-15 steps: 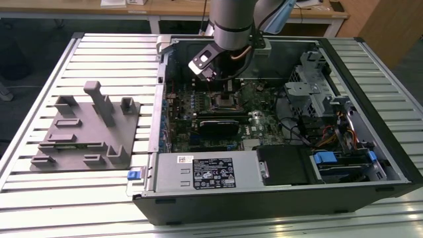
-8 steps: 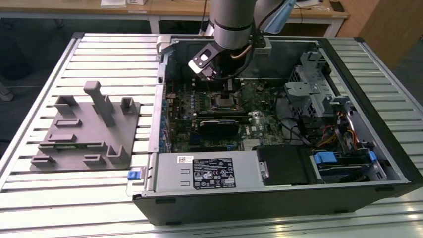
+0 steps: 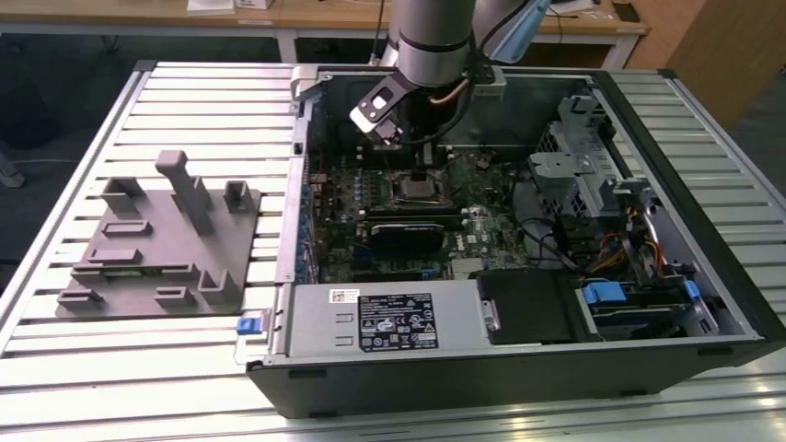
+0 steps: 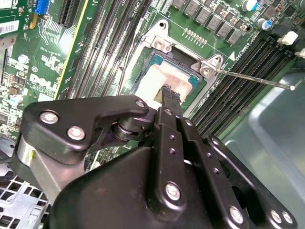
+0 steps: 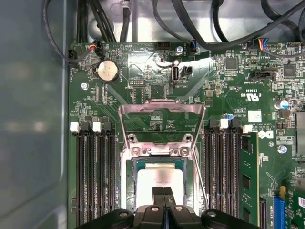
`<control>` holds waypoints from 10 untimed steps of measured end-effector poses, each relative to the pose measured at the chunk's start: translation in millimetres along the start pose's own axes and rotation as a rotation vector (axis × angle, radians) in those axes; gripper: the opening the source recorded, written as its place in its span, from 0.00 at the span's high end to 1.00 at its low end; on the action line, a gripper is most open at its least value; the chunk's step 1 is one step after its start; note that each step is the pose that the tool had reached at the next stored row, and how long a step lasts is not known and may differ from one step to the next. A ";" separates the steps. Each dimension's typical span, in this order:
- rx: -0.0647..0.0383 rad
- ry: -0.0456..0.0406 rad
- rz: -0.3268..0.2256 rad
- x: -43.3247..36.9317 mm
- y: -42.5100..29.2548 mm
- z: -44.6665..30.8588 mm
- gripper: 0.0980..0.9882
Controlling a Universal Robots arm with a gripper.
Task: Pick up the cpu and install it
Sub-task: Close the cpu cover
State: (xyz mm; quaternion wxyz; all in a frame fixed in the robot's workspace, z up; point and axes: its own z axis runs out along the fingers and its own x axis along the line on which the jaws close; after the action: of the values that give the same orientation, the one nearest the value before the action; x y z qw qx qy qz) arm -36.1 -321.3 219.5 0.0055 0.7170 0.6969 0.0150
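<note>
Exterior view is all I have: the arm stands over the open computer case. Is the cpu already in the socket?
Observer: Yes, in the first wrist view the cpu lies flat in the socket.
Operator: Is the metal frame closed over it?
Observer: No, the load frame is swung open, clear of the cpu.
Operator: And the fingers?
Observer: In the second wrist view the fingers are shut together, tip at the cpu's pale top.
</note>
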 end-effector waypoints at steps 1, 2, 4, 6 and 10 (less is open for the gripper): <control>0.000 0.0000 0.000 0.0 0.0 -0.8 0.99; 0.000 0.0000 0.000 0.0 0.0 -1.6 0.99; 0.000 -0.0001 0.000 0.0 0.1 -3.1 0.99; 0.000 -0.0001 0.000 0.0 0.1 -5.0 0.99; 0.000 0.0000 0.000 0.1 0.2 -8.1 0.99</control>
State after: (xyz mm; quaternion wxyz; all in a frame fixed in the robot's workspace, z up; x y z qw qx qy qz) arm -36.1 -321.3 227.5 0.0055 0.7170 0.6969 0.0150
